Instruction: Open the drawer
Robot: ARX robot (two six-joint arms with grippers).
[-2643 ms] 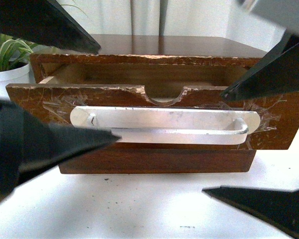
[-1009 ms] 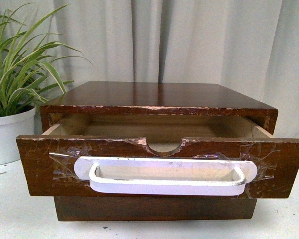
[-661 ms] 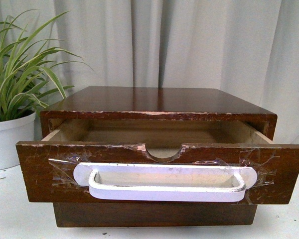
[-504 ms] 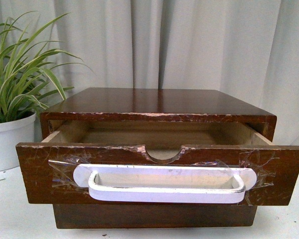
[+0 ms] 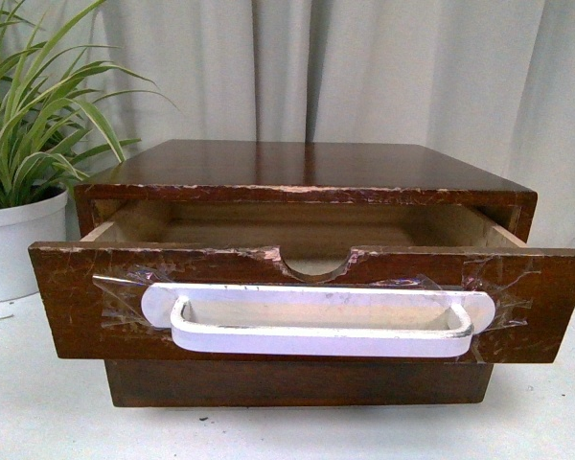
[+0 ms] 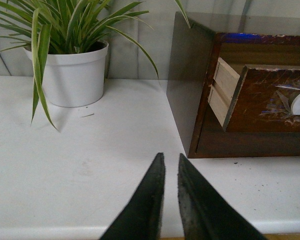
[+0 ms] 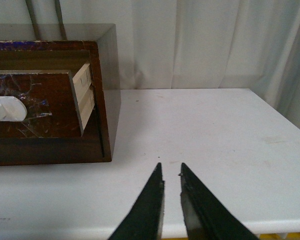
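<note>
We see drawer [image 5: 307, 297] centre of front view, pulled partway out of dark cabinet [image 5: 302, 168], white handle [image 5: 316, 321] taped across its front. Potted plant [image 5: 24, 144] upper left. Our left gripper [image 6: 171, 165] and right gripper [image 7: 171, 172] over white table [image 7: 200, 130], fingers nearly together, holding nothing.

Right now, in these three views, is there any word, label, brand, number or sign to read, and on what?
None can be read.
The drawer, its white handle and the clear tape holding it carry no print.
The white plant pot is plain.
The table and curtain are unmarked.
</note>
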